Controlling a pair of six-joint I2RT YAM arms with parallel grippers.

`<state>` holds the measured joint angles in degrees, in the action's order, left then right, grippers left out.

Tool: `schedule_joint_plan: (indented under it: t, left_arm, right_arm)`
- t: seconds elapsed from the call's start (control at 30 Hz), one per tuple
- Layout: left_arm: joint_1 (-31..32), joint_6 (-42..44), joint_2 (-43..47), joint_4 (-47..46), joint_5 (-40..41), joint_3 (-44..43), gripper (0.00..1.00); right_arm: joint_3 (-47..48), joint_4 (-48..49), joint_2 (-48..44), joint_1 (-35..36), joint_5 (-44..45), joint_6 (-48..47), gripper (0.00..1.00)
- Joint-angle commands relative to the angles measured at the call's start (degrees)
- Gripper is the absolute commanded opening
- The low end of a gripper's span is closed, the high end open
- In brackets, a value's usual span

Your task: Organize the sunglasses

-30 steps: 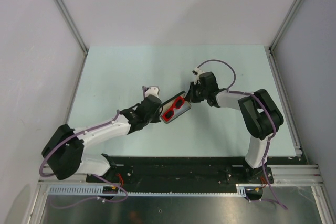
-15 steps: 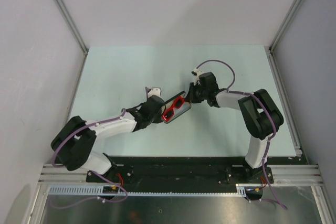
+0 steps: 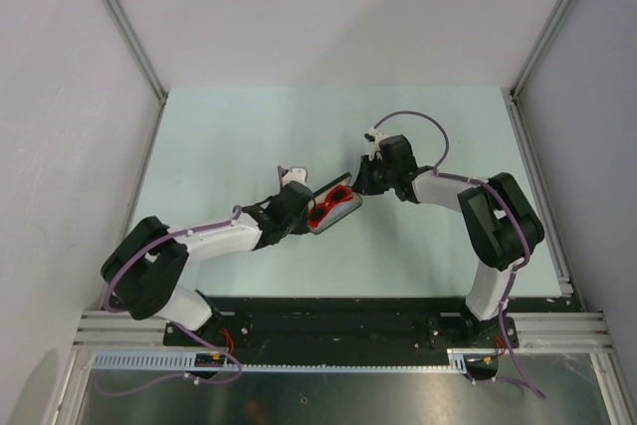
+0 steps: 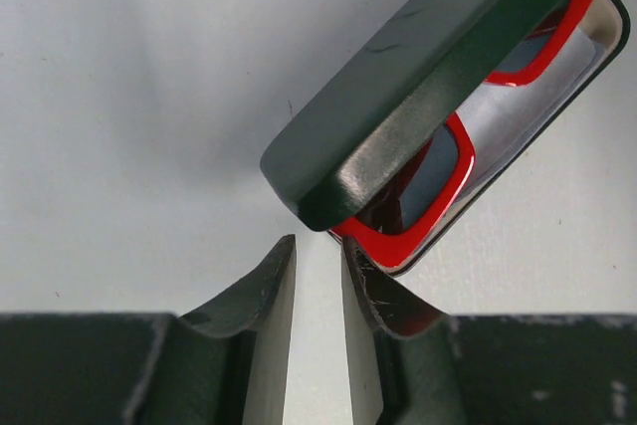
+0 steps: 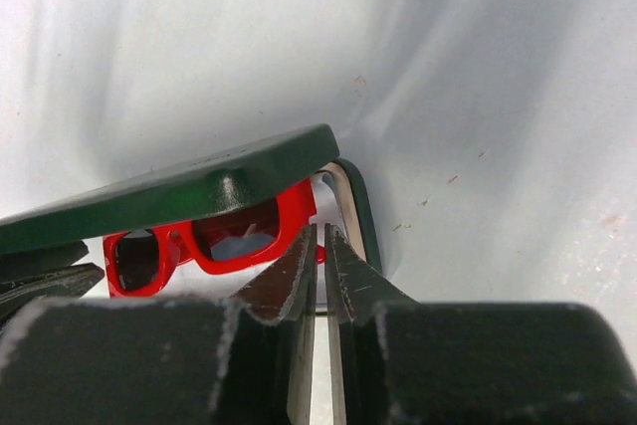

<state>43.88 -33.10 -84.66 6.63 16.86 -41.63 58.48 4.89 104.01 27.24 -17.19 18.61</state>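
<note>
The red-framed sunglasses (image 3: 332, 208) lie inside an open black case (image 3: 343, 218) in the middle of the table. The case's lid (image 4: 428, 67) hangs low over them, partly closed. In the left wrist view the red frame (image 4: 460, 161) shows under the lid. My left gripper (image 3: 304, 209) is at the case's near-left end; its fingers (image 4: 274, 281) stand a narrow gap apart, empty, just below the lid's corner. My right gripper (image 3: 360, 184) is at the far-right end, its fingers (image 5: 294, 266) almost together over the case rim (image 5: 363, 216) beside the sunglasses (image 5: 204, 258).
The pale green table (image 3: 229, 136) is walled by white panels with metal posts on the left and right. A black rail (image 3: 338, 316) carrying the arm bases runs along the near edge. The pale blue cloth lies in the case, under the sunglasses.
My left arm has come down a little at the case's left end. The lid has hardly moved. The right gripper has hardly moved.
</note>
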Motion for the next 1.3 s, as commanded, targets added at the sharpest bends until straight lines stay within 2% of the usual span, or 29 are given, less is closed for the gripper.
schedule_joint_plan:
  t: [0.0, 0.13, 0.23, 0.37, 0.43, 0.53, 0.67, 0.87, 1.27]
  left_arm:
    - [-0.3, -1.6, 3.1, -1.6, 3.2, 1.4, 0.30]
    - [-0.3, -1.3, 4.4, -1.6, 4.1, 1.6, 0.30]
    - [-0.3, -1.1, 4.5, -1.6, 4.7, 1.6, 0.31]
    - [-0.3, -0.7, 3.9, -1.6, 4.6, 1.2, 0.32]
    - [-0.3, -0.6, 3.6, -1.6, 4.9, 0.8, 0.32]
    - [-0.3, -0.5, 3.4, -1.5, 5.7, 0.7, 0.33]
    - [-0.3, -0.5, 2.8, -1.6, 5.8, 0.7, 0.33]
    - [-0.3, 0.5, 0.7, -1.6, 4.4, -0.4, 0.33]
    - [-0.2, 2.2, -0.4, -4.0, 1.7, -0.5, 0.36]
  right_arm:
    - [0.1, 1.4, -3.0, -0.2, 4.2, 0.8, 0.12]
    - [0.0, 0.0, -3.5, 0.0, 7.3, 0.8, 0.11]
    - [0.0, 0.8, -3.7, 0.0, 7.0, 0.6, 0.16]
    - [0.1, 3.9, -2.7, 0.1, 2.4, 1.8, 0.28]
    - [0.1, 4.6, -1.9, 0.0, 1.2, 2.7, 0.29]
    - [0.3, 4.8, 0.0, -0.3, 1.3, 3.3, 0.27]
    - [1.5, 4.4, 2.2, -0.8, 0.3, 3.4, 0.18]
    - [2.3, 3.5, 3.6, -0.3, -0.6, 2.7, 0.10]
    - [2.3, 0.3, 0.8, -0.1, 0.6, 0.7, 0.08]
